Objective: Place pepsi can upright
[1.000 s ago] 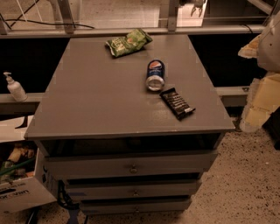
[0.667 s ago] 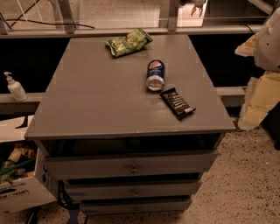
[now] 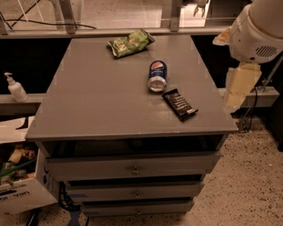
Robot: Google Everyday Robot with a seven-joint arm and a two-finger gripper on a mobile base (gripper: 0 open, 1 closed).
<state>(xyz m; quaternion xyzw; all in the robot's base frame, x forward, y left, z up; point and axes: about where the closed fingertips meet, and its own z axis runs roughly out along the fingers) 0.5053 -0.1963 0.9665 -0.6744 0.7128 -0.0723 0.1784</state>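
Gray cabinet top (image 3: 97, 97) held the pepsi can (image 3: 157, 76) on its side, just beside a black snack bar (image 3: 179, 104), with a green chip bag (image 3: 130, 43) behind. The gripper (image 3: 200, 5) sat at the frame's right side, well apart from the can; its opening could not be told.

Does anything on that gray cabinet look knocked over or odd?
Yes: the pepsi can lies on its side beside the snack bar, not upright. The gripper is at the view's right side, away from it.

Grey worktop (image 3: 88, 110) carries green bag (image 3: 130, 43) at far edge, black bar (image 3: 179, 104) near right front. Drawers (image 3: 132, 168) below. Pump bottle (image 3: 15, 87) on left ledge. Claw (image 3: 200, 6) at right side.
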